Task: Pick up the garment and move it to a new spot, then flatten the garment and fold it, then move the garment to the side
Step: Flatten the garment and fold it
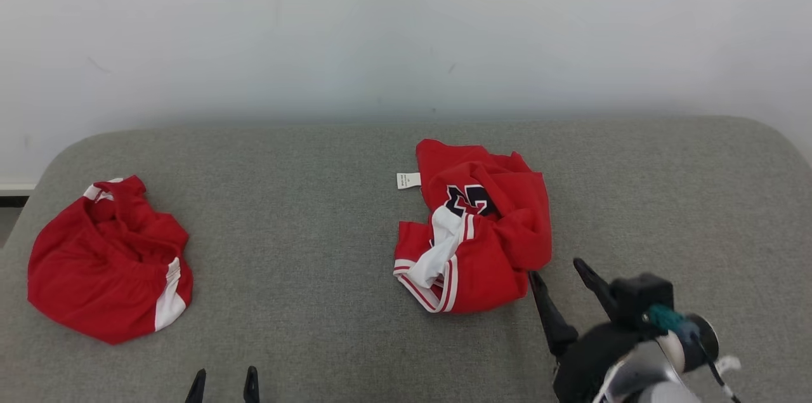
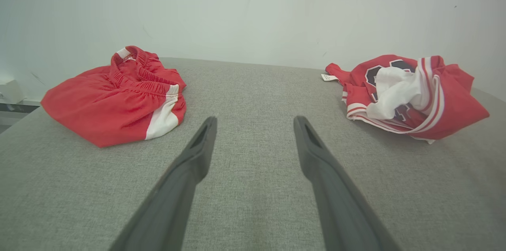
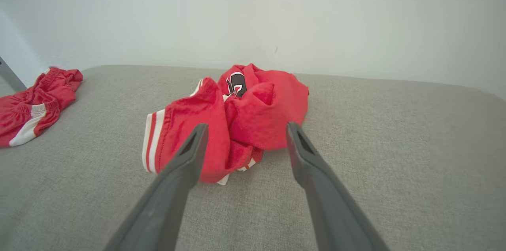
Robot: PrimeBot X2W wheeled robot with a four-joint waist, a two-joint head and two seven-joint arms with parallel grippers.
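The garment (image 1: 495, 231) is a crumpled red jersey with white trim and a dark number, lying in a heap right of the table's middle, a white tag sticking out at its far left. My right gripper (image 1: 556, 268) is open, its fingertips just short of the heap's near right corner. In the right wrist view the garment (image 3: 257, 112) lies directly ahead of that open gripper (image 3: 247, 125), and I cannot tell whether they touch. My left gripper (image 1: 226, 372) is open and empty at the near edge, over bare cloth (image 2: 255, 120), with the garment (image 2: 415, 97) to its right.
A second red garment with a white side panel, a pair of shorts (image 1: 108, 263), lies bunched at the table's left end (image 2: 114, 100) (image 3: 31, 100). The grey fabric-covered table (image 1: 317, 231) has rounded far corners and a white wall behind it.
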